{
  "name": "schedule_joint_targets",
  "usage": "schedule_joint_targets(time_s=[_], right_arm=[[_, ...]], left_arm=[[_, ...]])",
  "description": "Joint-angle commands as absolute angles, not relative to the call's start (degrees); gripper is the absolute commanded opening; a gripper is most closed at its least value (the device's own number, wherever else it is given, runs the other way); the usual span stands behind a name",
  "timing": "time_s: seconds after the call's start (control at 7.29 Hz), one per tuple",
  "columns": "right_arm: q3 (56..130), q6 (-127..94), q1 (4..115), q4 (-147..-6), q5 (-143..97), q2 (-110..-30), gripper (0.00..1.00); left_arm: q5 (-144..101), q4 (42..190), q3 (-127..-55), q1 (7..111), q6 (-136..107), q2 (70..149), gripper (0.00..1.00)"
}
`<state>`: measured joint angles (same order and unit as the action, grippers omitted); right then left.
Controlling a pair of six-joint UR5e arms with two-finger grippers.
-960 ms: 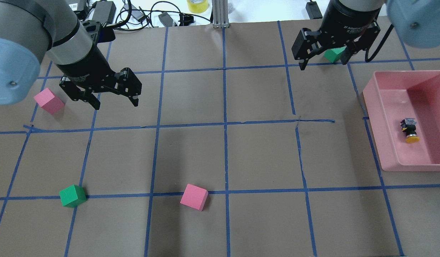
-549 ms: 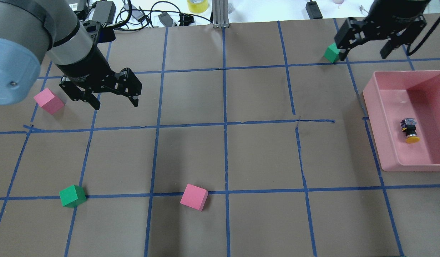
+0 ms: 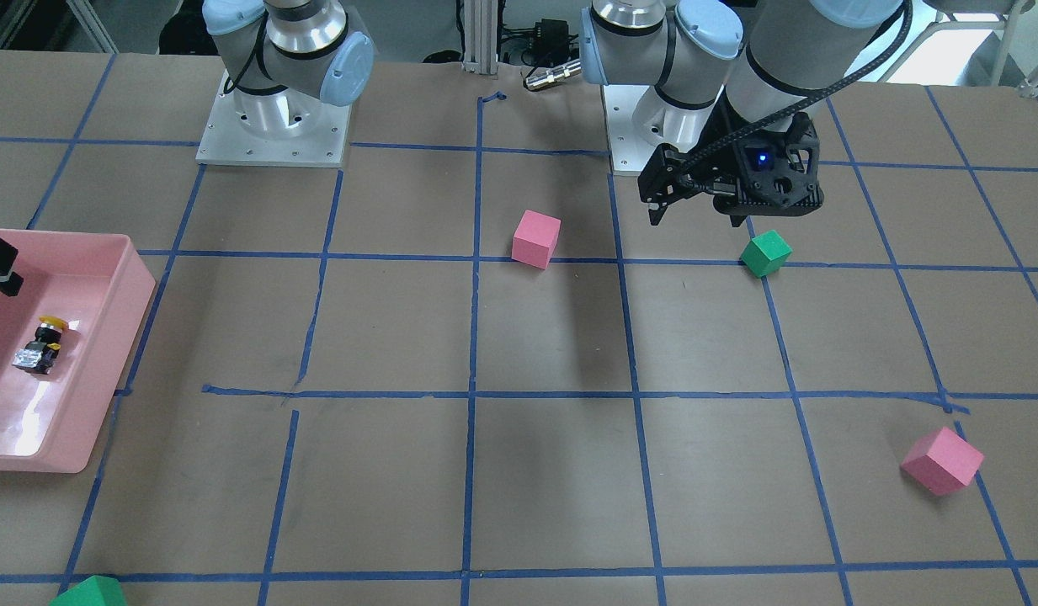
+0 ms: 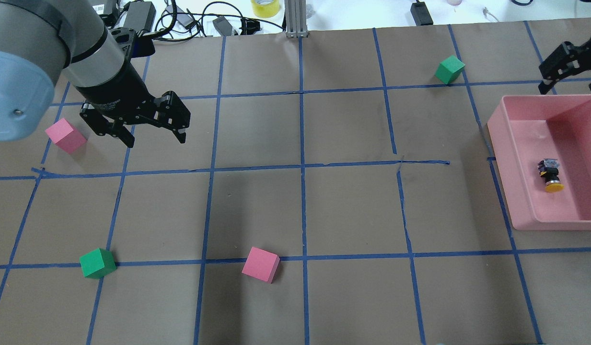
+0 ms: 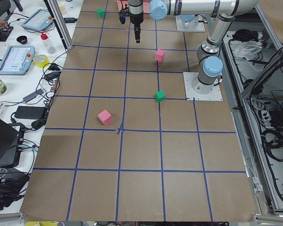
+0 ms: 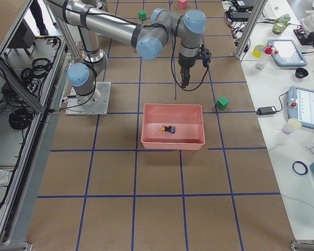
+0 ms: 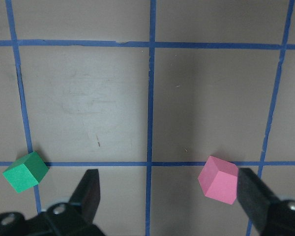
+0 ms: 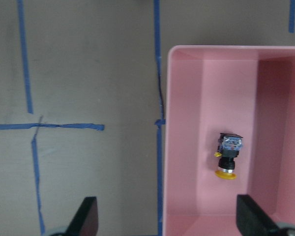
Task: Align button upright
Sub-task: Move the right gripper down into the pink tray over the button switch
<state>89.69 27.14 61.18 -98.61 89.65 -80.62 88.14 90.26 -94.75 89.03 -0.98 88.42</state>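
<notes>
Across the taped counter (image 4: 353, 211), our left gripper (image 4: 156, 139) is hanging open, well apart from the pink tray (image 4: 508, 163). There the button (image 4: 549, 175) is lying on its side, long axis flat, yellow cap pointing toward our base. Our right gripper (image 4: 571, 87) is hovering open near the tray's far rim; we are judging the righting not yet begun.

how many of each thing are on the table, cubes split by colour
pink cubes: 2
green cubes: 2
pink bin: 1
button, lying in the bin: 1
total: 6
</notes>
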Motion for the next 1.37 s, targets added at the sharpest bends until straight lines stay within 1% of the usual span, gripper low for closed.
schedule_joint_targets(time_s=[0.0, 0.14, 0.27, 0.55, 1.23], right_arm=[[102.24, 33.21, 56.35, -114.63, 89.56, -78.49, 1.0], [106.74, 33.22, 55.12, -119.74, 89.65, -77.79, 1.0], [109.66, 33.14, 53.19, -122.58, 89.56, -76.3, 1.0], [113.54, 33.05, 51.86, -128.48, 90.61, -74.45, 0.99], [114.35, 33.22, 51.68, -131.66, 91.67, -73.56, 1.0]], left_arm=[[88.07, 90.26, -94.75, 89.03, -1.14, 88.5, 1.0], [88.07, 90.26, -94.75, 89.03, -1.23, 88.51, 1.0], [87.98, 90.26, -94.75, 89.03, -1.32, 88.51, 1.0], [87.8, 90.26, -94.75, 89.03, -1.49, 88.51, 1.0], [87.63, 90.26, -94.75, 89.03, -1.58, 88.51, 1.0]])
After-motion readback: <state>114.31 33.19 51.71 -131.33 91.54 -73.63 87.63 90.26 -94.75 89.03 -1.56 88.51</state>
